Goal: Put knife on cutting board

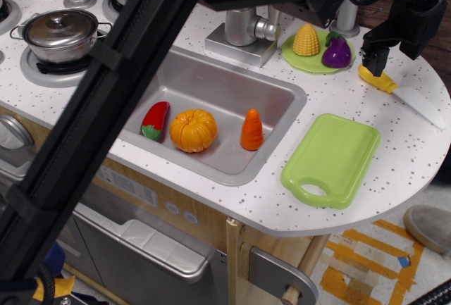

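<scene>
The knife has a yellow handle (pixel 378 79) and a white blunt blade (pixel 421 105). It lies on the speckled counter at the far right, blade pointing right and toward the front. My gripper (pixel 374 64) comes down from the top right, its fingers apart and still above the handle. The blade tip still rests on the counter. The lime-green cutting board (pixel 332 158) lies flat near the front edge of the counter, in front and to the left of the knife, its handle hole toward the front. Nothing lies on it.
A round green plate (pixel 296 57) with toy corn (pixel 306 39) and an eggplant (pixel 337 52) sits just left of the gripper. The sink (pixel 218 83) holds a pepper, a pumpkin and a carrot. A faucet (pixel 243 30) stands behind it. The black arm crosses the left side.
</scene>
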{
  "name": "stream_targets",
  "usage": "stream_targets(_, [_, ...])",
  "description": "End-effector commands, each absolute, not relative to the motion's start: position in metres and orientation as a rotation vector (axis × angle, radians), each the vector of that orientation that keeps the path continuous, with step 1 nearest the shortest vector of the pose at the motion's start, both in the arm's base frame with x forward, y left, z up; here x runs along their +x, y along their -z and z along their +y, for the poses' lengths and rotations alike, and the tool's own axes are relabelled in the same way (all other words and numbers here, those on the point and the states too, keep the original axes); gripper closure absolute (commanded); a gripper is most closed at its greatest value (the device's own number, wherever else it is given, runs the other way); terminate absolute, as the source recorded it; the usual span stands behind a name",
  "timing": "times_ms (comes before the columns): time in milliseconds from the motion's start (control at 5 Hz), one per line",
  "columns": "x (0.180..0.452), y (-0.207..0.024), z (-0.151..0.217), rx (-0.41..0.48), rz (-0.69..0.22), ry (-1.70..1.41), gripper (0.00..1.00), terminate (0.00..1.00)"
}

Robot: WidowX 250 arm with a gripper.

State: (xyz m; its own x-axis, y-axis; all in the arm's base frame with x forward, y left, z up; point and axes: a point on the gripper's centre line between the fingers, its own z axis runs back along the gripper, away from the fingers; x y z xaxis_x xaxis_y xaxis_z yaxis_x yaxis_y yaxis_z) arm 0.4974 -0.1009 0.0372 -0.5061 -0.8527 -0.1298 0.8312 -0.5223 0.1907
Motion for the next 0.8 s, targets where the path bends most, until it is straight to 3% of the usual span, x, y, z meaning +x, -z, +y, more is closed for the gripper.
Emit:
stream_targets(0, [0.4974,-0.0372,-0.1009,0.253,-0.126,2.108,0.0,0.0])
stream_targets(400, [0.5005,-0.0296,-0.0983,0.219,-0.152,2.11,0.0,0.0])
stream_targets(600, [0.5005,-0.0296,-0.0993,0.232,-0.137,2.105,1.0,0.0])
